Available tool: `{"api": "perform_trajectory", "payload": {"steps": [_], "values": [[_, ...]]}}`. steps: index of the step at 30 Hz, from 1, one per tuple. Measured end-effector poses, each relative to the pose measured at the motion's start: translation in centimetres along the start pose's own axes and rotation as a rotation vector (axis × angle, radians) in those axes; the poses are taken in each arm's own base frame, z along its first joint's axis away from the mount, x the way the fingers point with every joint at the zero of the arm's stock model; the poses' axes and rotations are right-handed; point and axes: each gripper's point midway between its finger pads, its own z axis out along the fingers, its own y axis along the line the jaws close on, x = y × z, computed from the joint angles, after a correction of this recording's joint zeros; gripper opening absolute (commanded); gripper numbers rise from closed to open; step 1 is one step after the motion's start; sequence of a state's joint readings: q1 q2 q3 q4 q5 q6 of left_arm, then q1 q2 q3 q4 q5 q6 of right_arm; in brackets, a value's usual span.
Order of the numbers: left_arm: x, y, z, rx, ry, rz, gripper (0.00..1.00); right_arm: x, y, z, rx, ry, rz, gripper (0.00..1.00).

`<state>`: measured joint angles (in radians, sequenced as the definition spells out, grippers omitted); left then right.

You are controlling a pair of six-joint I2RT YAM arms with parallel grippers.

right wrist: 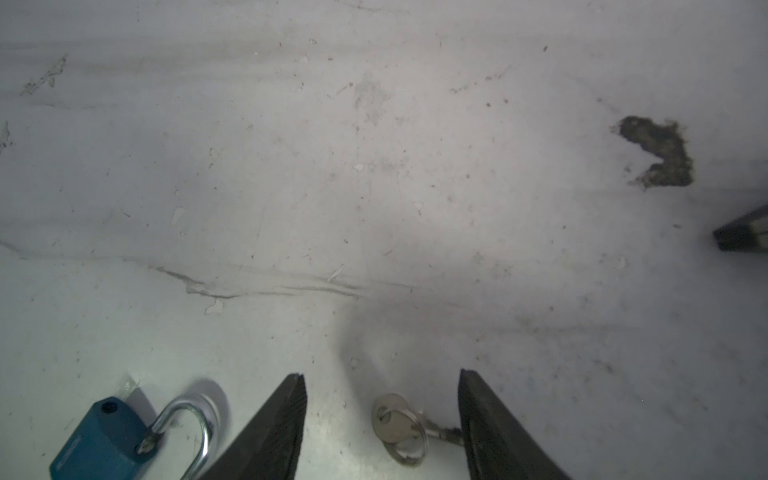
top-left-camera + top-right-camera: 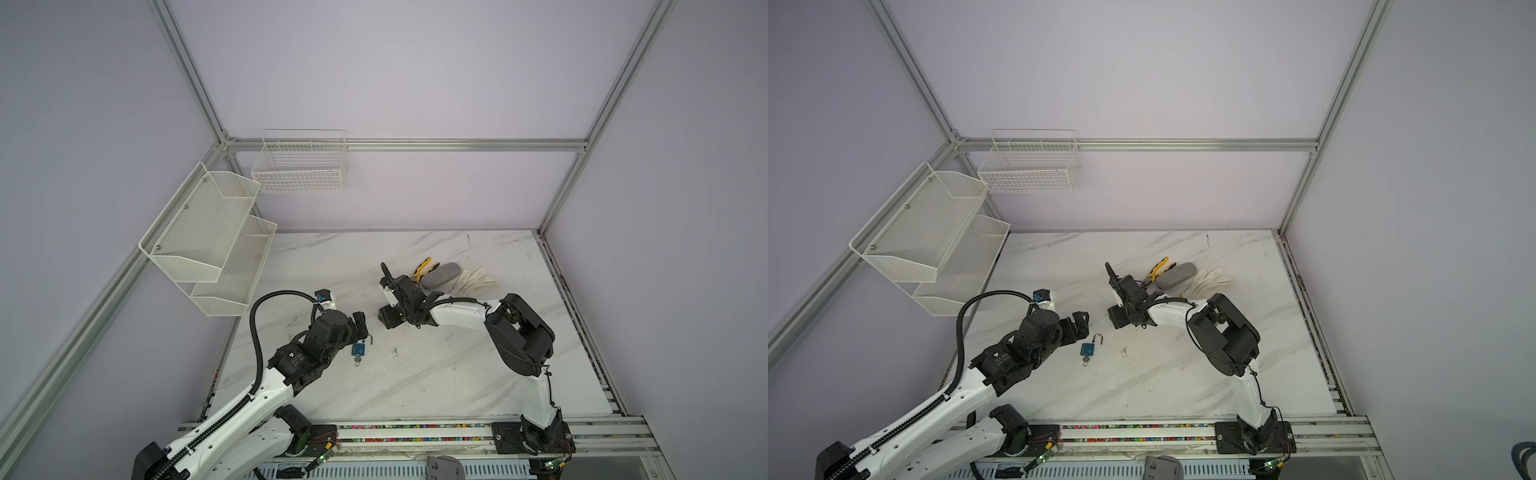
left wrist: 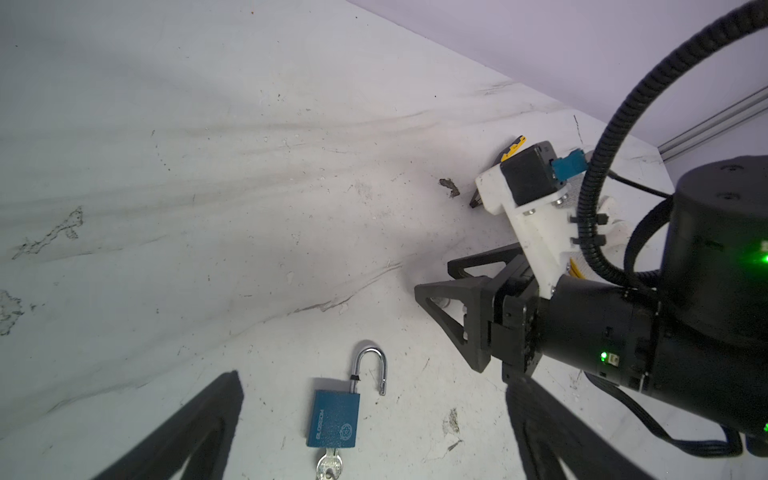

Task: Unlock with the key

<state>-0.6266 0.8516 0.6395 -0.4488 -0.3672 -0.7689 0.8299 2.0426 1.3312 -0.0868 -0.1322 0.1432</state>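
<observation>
Up close, black fingers (image 3: 199,432) of the left gripper (image 3: 374,382) spread wide, with the blue padlock (image 3: 333,417) just ahead between them, untouched. Padlock flat on the marble table (image 2: 457,374), left of centre in both top views, right beside that gripper. Shackle (image 3: 371,352) popped out of the body, free end clear of its hole. Key (image 3: 329,466) sitting in the keyhole at the bottom end. Over to the right gripper (image 1: 380,374): jaws parted, low over the table, a second key (image 1: 395,419) on a ring lying between them. Blade tip against one finger, not pinched. Further back, yellow-handled pliers (image 2: 424,267), a grey oblong object (image 2: 441,275) and white gloves (image 2: 478,277), bunched close together.
</observation>
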Motion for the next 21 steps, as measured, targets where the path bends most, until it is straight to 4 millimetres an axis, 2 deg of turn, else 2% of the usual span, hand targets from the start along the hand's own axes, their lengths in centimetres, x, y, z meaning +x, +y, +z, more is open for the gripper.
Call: {"api": "perform_trajectory", "payload": {"steps": [6, 15, 21], "values": [[-0.1, 0.2, 0.0, -0.006, -0.004, -0.009, 1.00, 0.3, 0.8, 0.1, -0.028, 0.008, -0.007, 0.57], [0.0, 0.3, 0.3, -0.016, 0.002, -0.009, 1.00, 1.5, 0.7, 0.2, -0.027, 0.027, -0.010, 0.51], [-0.3, 0.1, 0.3, -0.006, -0.011, -0.020, 1.00, 2.1, 0.7, -0.2, -0.023, 0.032, -0.006, 0.44]]}}
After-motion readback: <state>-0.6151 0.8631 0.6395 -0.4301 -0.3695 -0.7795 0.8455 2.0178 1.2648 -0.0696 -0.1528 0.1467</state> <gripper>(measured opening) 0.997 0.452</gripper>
